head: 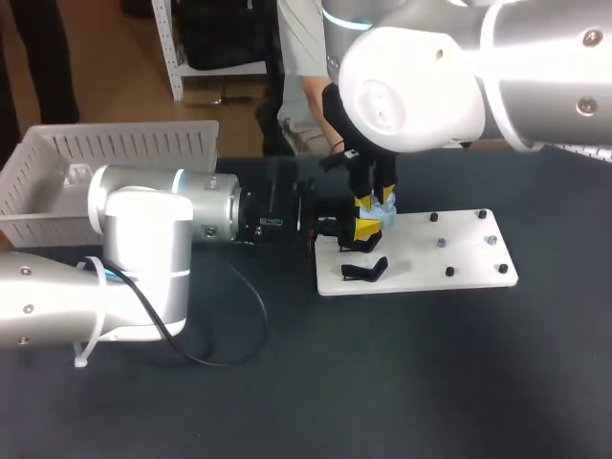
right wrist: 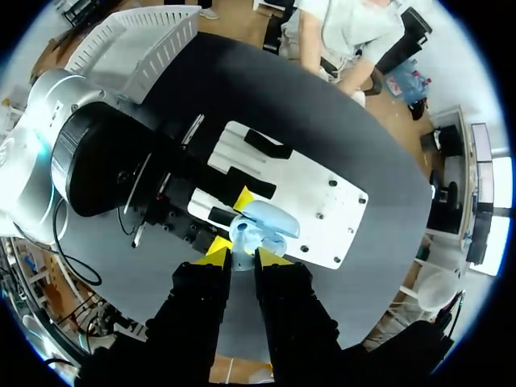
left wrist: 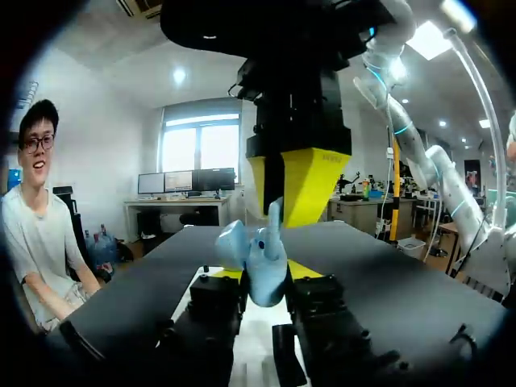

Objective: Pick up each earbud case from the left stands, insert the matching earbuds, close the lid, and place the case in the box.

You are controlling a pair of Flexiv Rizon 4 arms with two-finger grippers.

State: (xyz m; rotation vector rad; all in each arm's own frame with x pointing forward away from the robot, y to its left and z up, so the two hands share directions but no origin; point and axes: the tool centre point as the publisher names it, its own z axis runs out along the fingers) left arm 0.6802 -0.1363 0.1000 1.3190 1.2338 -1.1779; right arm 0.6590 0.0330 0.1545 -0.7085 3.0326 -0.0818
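Near the frame's middle in the head view, the light-blue earbud case [head: 383, 217] hangs just above the left end of a white board [head: 449, 258] lying on the dark worktop [head: 382, 382]. The left gripper [left wrist: 266, 278] comes in level from the left, and its fingers hold the case's body from two sides. The lid stands open. The right gripper [right wrist: 242, 254] drops in from the upper right, straight down on the case, with its tip holding a light-blue earbud beside the raised lid.

On the board just below the case lies a black stand [head: 363, 271], and several small dark pegs [head: 449, 272] dot the board's right half. A white slatted box [head: 115, 148] sits at the upper left, well apart from the case. A black cable [head: 229, 335] loops over the worktop at lower left.

The right arm's big white joint covers the top middle of the head view, and the left arm's body masks the worktop between box and board. What sits on the pegs is too small to make out. The inside of the case is not visible in the head view.
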